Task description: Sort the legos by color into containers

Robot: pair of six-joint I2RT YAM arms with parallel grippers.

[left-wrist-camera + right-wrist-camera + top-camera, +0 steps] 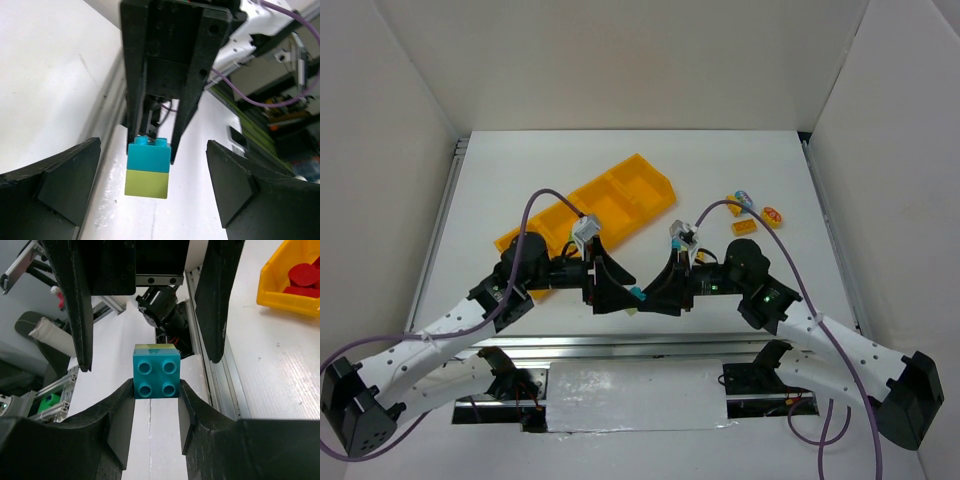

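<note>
A teal-blue lego is stuck to a yellow-green lego. My right gripper is shut on the teal one and holds the pair above the table's near edge, seen from above as a teal speck. My left gripper faces it, open wide. Its fingers stand off to either side of the yellow-green lego without touching it. The orange-yellow tray of containers lies slanted behind the grippers. Red legos lie in one of its compartments.
Several loose legos lie to the right of the tray, among them a multicoloured round one, an orange-red one and an orange-yellow brick. White walls close in the table on three sides. A metal rail runs along the near edge.
</note>
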